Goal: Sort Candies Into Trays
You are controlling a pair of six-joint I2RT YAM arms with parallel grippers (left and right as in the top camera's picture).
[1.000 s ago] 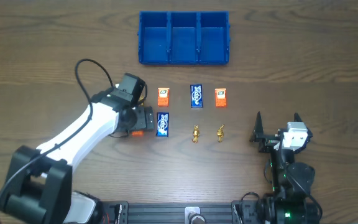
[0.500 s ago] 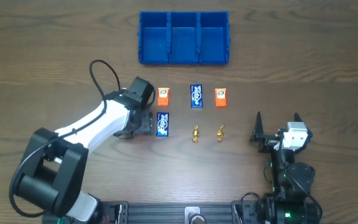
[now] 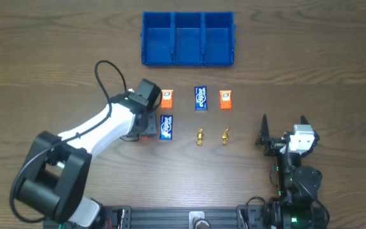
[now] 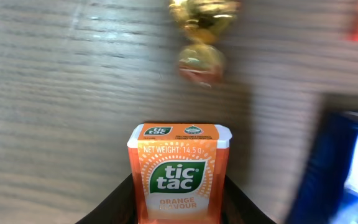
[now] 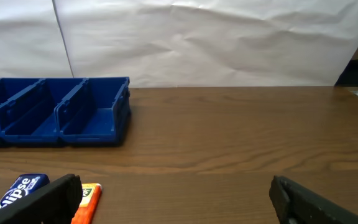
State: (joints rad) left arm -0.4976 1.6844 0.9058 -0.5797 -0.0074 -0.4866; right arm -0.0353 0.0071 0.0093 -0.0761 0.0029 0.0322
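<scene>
The left gripper is clamped on an orange mint box just left of the desk's middle, right beside a blue candy packet and near a gold-wrapped candy. The right gripper hangs with its fingers spread wide near the desk's front right corner. The blue three-bin tray sits by the far edge.

left arm: white shell, black joints | cable: black loop | right arm: black, wrist perhaps grey
</scene>
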